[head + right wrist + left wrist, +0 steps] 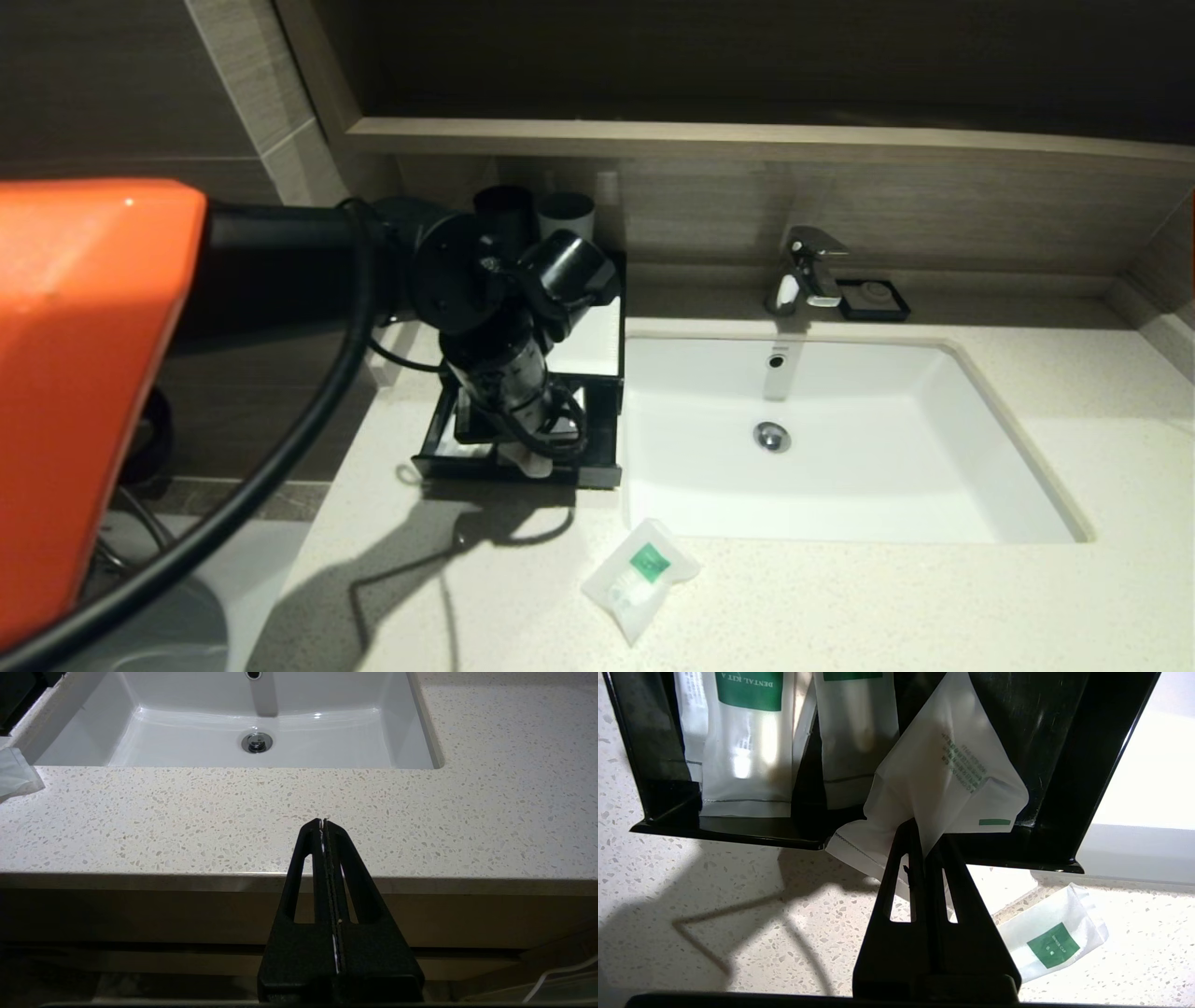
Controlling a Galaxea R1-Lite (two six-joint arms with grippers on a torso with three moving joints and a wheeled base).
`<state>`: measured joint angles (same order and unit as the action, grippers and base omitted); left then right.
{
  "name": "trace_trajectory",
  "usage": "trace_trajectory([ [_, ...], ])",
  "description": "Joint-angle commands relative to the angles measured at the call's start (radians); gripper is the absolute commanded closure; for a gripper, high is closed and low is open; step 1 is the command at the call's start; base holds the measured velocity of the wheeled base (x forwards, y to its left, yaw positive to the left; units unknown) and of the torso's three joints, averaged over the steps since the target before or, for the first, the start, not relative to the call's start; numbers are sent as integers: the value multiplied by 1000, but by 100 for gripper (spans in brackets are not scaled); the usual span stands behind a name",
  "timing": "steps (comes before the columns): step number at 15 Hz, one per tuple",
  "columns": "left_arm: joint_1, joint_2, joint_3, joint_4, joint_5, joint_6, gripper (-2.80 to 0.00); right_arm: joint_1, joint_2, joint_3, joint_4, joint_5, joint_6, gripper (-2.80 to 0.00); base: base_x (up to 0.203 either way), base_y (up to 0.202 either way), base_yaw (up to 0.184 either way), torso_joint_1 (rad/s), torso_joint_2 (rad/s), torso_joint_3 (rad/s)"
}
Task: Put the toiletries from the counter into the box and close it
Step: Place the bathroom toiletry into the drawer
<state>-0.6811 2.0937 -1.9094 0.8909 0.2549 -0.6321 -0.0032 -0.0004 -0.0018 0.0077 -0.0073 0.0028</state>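
The box [595, 342], black with a white top panel, stands left of the sink with its drawer [602, 474] pulled out. My left gripper [924, 828] is shut on a white sachet [948, 770] with green print, which hangs across the drawer's front wall [728, 833]. Inside the drawer lie a green-labelled dental kit pack [747, 742] and another pack [857, 732]. A squarish green-labelled sachet [641, 576] [1052, 945] lies on the counter [840, 607] in front of the drawer. My right gripper [323, 822] is shut on nothing, just before the counter's front edge.
The white sink [934, 448] takes up the counter's middle, with a chrome tap [805, 271] and a small black soap dish [873, 300] behind it. A black cup [504, 213] and a grey cup [566, 215] stand behind the box. My left arm's cable [308, 411] hangs at the left.
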Motion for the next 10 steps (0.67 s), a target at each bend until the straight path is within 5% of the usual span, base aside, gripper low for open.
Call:
trace_trajectory([
  [1,0,15,-10,3,1,-3,0,0,-1,-1,0,0,0,0,0,0,0,0,0,0],
  [10,2,46,-26,-54,1,34,0,0,0,0,0,0,0,0,0,0,0,0,0,0],
])
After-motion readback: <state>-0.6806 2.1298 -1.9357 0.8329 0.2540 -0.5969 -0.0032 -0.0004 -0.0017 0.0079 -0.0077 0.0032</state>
